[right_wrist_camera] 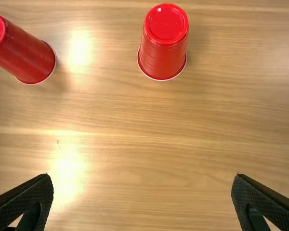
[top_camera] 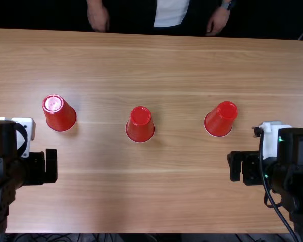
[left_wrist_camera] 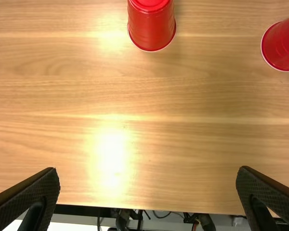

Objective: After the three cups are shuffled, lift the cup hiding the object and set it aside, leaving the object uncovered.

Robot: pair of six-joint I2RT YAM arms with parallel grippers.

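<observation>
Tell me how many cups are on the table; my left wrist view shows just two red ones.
Observer: Three. The third red cup stands mouth down ahead of the right claw.
Operator: Is that claw holding anything?
Observer: No, it is open and empty, short of the cup.
Operator: Any hands on the cups?
Observer: None. A person's hands are beyond the far edge of the table, touching no cup.

I count three red cups, a left cup (top_camera: pixel 59 114), a middle cup (top_camera: pixel 140 124) and a right cup (top_camera: pixel 221 119), on one counter (top_camera: pixel 151 60), and two tools of my own, the left tool (left_wrist_camera: pixel 147 171) and the right tool (right_wrist_camera: pixel 142 175).
</observation>
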